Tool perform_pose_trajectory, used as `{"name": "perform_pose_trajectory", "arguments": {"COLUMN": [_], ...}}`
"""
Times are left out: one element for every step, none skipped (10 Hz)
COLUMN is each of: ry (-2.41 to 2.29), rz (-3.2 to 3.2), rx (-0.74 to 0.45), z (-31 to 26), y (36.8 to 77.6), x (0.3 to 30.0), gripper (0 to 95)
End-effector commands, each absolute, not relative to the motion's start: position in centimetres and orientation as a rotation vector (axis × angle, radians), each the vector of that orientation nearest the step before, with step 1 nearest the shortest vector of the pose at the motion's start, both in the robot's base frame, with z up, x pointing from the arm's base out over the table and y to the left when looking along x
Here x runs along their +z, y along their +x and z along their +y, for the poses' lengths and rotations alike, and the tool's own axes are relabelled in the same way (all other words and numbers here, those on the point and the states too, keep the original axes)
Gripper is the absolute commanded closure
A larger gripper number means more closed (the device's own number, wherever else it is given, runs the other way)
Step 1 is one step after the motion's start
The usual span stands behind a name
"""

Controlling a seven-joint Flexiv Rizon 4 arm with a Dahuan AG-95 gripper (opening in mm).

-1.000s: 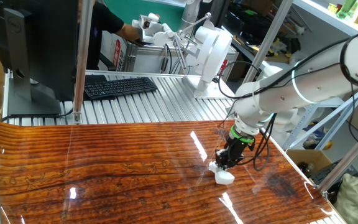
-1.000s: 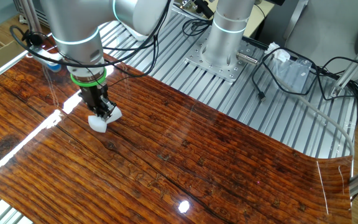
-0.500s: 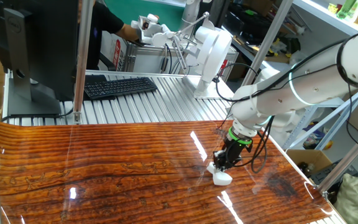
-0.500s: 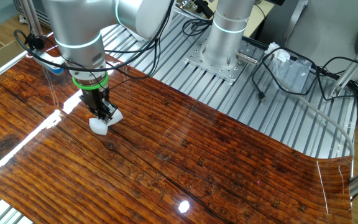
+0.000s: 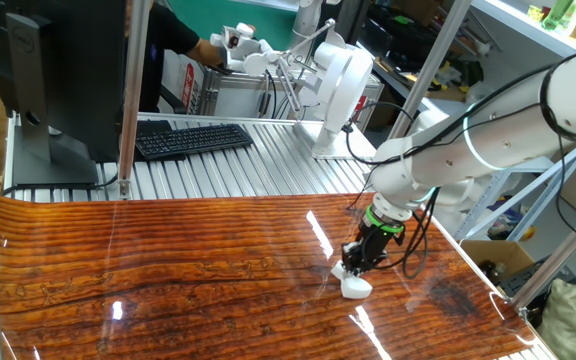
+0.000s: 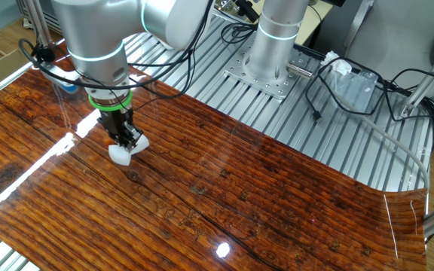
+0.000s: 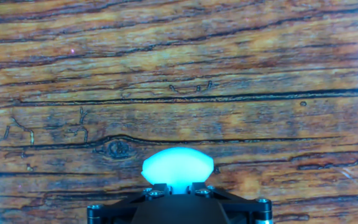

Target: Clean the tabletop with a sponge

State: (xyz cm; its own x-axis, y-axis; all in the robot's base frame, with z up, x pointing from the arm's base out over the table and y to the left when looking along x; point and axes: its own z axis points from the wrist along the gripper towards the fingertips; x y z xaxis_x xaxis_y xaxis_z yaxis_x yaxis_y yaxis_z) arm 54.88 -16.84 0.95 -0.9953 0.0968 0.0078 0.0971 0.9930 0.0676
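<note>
The white sponge point(image 5: 356, 286) is pressed on the glossy reddish-brown wood-grain tabletop point(image 5: 168, 280), near its right side in one fixed view. My gripper point(image 5: 352, 270) is shut on the sponge and points straight down at it. In the other fixed view the sponge point(image 6: 120, 154) sits under the gripper point(image 6: 125, 146) at the left part of the tabletop point(image 6: 224, 203). In the hand view the sponge point(image 7: 178, 167) looks pale cyan and bulges out between the black fingers point(image 7: 156, 188) against the tabletop point(image 7: 179, 74).
A ribbed silver metal surface point(image 5: 238, 160) lies behind the wood, with a black keyboard point(image 5: 193, 138), a monitor point(image 5: 53, 80) and a white device point(image 5: 338, 85) on it. The arm's base point(image 6: 273, 53) and cables point(image 6: 353, 83) stand on the metal. A box point(image 5: 498, 262) stands off the right edge.
The gripper has slid the sponge a short way along the tabletop, leftward in one fixed view and slightly rightward in the other. The grip is unchanged.
</note>
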Motion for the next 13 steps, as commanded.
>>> {"name": "perform_pose_trajectory", "arguments": {"ry": [-0.155,-0.157,-0.157,-0.158,-0.158,-0.159,-0.159,-0.159,-0.160,-0.159,-0.157,-0.153,-0.148], "rz": [-3.129,-3.129,-3.128,-3.127,-3.128,-3.128,-3.127,-3.127,-3.127,-3.128,-3.128,-3.125,-3.122], "rx": [-0.108,-0.105,-0.103,-0.102,-0.099,-0.096,-0.093,-0.090,-0.087,-0.085,-0.080,-0.078,-0.076], "z": [-16.8,-16.7,-16.7,-16.7,-16.7,-16.6,-16.6,-16.6,-16.5,-16.5,-16.5,-16.5,-16.6], "y": [55.1,55.6,56.0,56.3,56.6,57.0,57.4,57.8,58.3,58.6,59.3,59.8,60.4], "x": [1.0,1.1,1.1,1.2,1.1,1.1,1.1,1.0,0.9,0.8,0.8,0.9,1.1], "gripper": [95.0,95.0,95.0,95.0,95.0,95.0,95.0,95.0,95.0,95.0,95.0,95.0,95.0]}}
